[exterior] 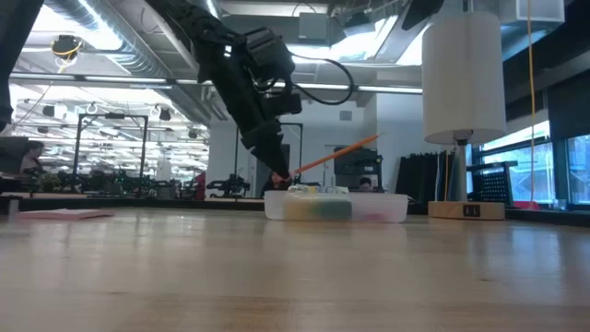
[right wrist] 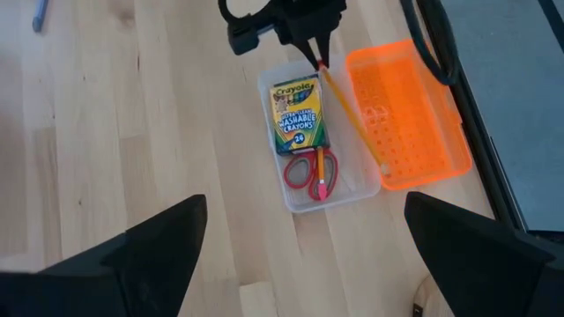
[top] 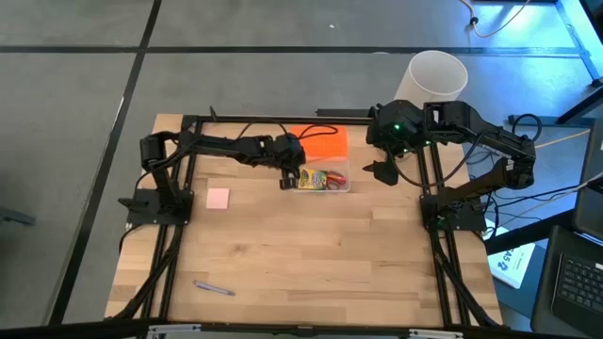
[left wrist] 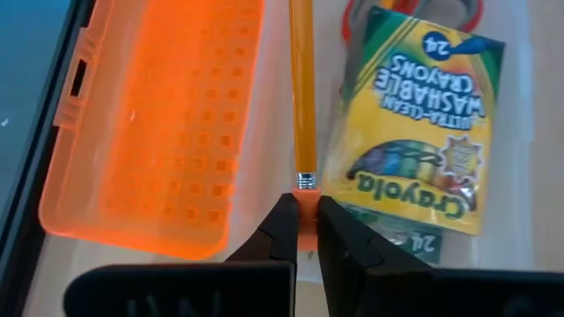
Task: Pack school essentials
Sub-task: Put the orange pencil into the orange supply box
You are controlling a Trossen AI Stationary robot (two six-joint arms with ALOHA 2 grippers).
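Pinching the eraser end of an orange pencil (left wrist: 304, 97), the left gripper (top: 290, 175) hangs over the clear box (top: 344, 185) at its 9 o'clock end in the high view, fingers (left wrist: 282, 231) closed narrow on the tip. In the low view the pencil slants up and away from the grip, its far end riding above the box rim, so it is tilted and not lying flat. In the right wrist view its long axis runs diagonally from the gripper toward the seam between the box and the hinged orange lid (right wrist: 407, 114).

Inside the box the crayon box (right wrist: 298, 114) lies near the gripper and the red-handled scissors (right wrist: 310, 173) beyond it. The likely move is to lower and turn the pencil until it lies along the box's length beside the crayons; released as it stands, it could end up propped on the rim.

A pink pad (top: 218, 198) lies at 8 o'clock from the box and a purple pen (top: 215, 288) at 7 o'clock, both nearer the left arm. The right gripper (top: 382, 172) waits at 3 o'clock, fingers spread wide.
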